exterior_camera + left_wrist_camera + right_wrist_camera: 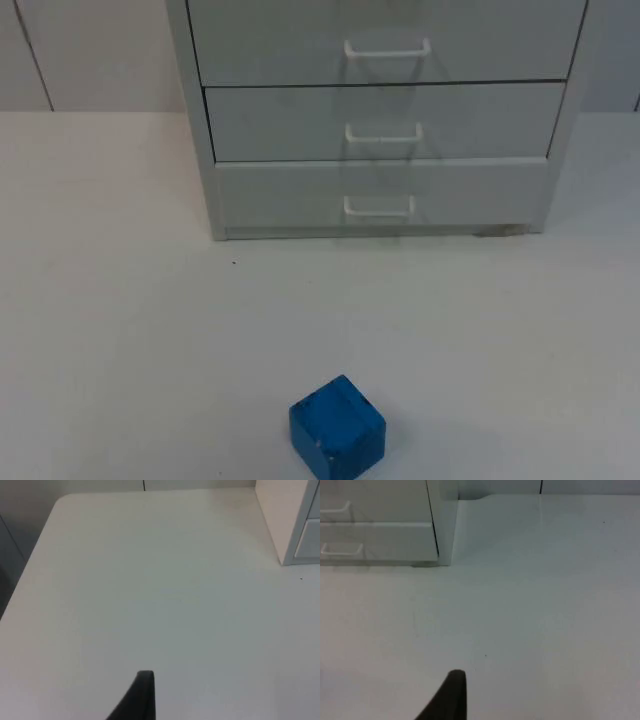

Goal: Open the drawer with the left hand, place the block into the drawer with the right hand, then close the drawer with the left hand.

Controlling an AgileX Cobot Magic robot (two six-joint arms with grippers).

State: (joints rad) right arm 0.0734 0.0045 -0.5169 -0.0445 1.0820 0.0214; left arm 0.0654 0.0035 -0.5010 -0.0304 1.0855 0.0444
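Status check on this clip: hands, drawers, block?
Left hand and right hand wait over bare table. All three drawers shut. Blue block sits alone, in front of cabinet. Nothing between them.

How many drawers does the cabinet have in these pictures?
3, stacked: the top drawer, the middle drawer, the bottom drawer. All are shut. More may be hidden above.

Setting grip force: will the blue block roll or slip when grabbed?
The block looks like a flat-faced cube, so it probably won't roll. It seems rigid, likely painted wood, and fairly light. The chipped paint hints at a hard, perhaps slightly slick surface.
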